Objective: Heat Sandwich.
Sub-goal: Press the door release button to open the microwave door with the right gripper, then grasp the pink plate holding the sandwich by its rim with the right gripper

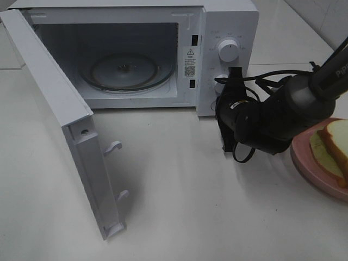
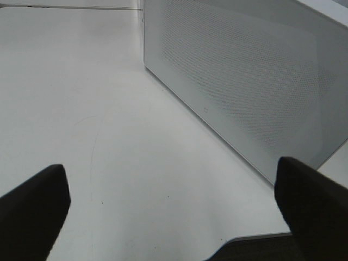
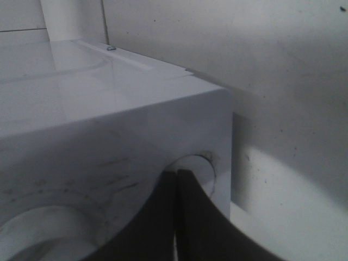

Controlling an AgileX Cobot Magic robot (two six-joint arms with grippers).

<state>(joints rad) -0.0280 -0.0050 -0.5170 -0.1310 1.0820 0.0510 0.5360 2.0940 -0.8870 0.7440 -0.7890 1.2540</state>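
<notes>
Microwave (image 1: 228, 22) door (image 1: 49, 98) stands wide open and the glass turntable (image 1: 128, 70) inside is bare, so it looks ready for loading. The sandwich (image 1: 334, 144) sits on the pink plate (image 1: 310, 163) at the bench's (image 1: 179, 190) right edge, nothing touching it. The right gripper (image 3: 176, 174) is pressed together, empty, with its tips by the lower knob (image 1: 222, 82), probably there to work the controls. The left gripper (image 2: 171, 179) is spread wide, holding nothing, high beside the door's outer face, seemingly keeping clear.

Right hand (image 1: 235, 72) and arm (image 1: 272, 117) black; grey joint collar (image 1: 302, 95); looped black cables (image 1: 266, 81); white lettering (image 1: 341, 70).
</notes>
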